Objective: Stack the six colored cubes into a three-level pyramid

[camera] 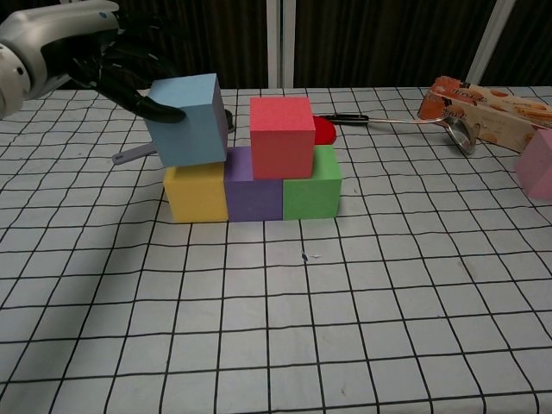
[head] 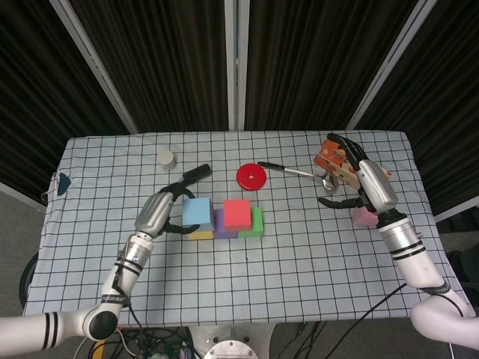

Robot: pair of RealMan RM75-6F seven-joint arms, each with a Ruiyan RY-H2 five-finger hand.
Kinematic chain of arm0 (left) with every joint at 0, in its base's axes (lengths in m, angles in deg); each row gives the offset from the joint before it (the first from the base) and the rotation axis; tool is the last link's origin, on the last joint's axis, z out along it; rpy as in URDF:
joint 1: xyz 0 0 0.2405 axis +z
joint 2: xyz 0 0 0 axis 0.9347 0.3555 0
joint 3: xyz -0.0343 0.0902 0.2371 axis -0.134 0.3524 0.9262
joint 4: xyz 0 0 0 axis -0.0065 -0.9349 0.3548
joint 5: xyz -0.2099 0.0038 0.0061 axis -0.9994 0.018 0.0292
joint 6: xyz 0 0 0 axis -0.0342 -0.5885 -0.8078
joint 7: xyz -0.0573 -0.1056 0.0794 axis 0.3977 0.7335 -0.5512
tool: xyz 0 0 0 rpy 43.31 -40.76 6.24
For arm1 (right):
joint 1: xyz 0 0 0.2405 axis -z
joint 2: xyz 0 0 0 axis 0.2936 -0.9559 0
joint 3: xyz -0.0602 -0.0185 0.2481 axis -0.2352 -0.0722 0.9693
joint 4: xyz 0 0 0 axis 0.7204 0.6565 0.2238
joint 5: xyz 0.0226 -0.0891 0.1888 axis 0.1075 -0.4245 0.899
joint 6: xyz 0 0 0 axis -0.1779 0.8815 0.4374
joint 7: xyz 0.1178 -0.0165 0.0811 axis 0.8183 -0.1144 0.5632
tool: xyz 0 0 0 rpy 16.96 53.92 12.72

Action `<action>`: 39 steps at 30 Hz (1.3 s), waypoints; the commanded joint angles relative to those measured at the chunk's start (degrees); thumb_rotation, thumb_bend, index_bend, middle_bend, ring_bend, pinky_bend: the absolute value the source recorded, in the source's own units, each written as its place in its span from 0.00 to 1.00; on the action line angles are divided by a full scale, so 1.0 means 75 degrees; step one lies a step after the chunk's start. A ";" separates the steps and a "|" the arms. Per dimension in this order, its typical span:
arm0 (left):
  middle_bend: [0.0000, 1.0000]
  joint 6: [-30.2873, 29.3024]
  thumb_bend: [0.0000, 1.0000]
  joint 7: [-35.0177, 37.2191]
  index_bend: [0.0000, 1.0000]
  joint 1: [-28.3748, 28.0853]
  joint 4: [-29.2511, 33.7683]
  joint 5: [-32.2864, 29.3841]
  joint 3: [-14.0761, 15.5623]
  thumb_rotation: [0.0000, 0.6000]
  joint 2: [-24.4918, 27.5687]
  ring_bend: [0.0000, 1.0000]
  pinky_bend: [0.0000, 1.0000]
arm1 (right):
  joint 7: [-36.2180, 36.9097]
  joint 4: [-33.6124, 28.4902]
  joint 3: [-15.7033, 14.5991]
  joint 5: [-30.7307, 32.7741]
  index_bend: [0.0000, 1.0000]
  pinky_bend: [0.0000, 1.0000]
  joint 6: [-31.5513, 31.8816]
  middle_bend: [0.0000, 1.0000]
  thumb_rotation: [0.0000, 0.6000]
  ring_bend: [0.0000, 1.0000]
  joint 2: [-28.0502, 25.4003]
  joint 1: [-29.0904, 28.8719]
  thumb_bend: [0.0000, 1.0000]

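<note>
My left hand (camera: pixel 103 65) grips the blue cube (camera: pixel 186 119), tilted over the yellow cube (camera: pixel 197 193), a gap left of the red cube (camera: pixel 282 136); my right hand (head: pixel 358 182) hovers spread, holding nothing.

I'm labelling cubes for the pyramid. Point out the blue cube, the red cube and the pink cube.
blue cube (camera: pixel 191 122), chest view, front face.
red cube (camera: pixel 282 139), chest view, front face.
pink cube (head: pixel 364 217), head view, top face.

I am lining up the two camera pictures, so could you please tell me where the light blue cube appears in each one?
Head view: the light blue cube sits left of centre, held by the left hand, above the yellow cube.
Chest view: it is upper left, tilted over the yellow cube.
Shared landmark: the red cube just to its right.
</note>
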State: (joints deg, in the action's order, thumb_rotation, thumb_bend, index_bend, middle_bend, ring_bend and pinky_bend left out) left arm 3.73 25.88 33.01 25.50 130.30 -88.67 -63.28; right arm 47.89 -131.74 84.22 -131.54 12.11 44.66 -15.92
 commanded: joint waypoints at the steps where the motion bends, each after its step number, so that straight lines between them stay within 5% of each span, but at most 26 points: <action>1: 0.49 -0.0089 0.25 -0.0098 0.15 -0.0109 -0.0139 -0.0107 0.0017 1.00 -0.0194 0.16 0.18 | 0.0021 0.0020 -0.0019 -0.0038 0.00 0.00 0.0012 0.08 1.00 0.00 -0.0019 0.0022 0.00; 39: 0.51 -0.0310 0.26 -0.0102 0.16 -0.0401 -0.0652 -0.0195 0.0201 1.00 -0.0836 0.18 0.18 | 0.0300 0.0419 -0.0235 -0.0300 0.00 0.00 -0.0090 0.07 1.00 0.00 0.0072 0.0037 0.00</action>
State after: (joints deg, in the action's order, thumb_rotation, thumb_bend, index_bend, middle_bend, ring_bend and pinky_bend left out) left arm 1.39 25.14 30.02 20.62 128.85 -87.16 -69.54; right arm 50.14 -128.60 82.45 -133.79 11.44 45.20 -15.64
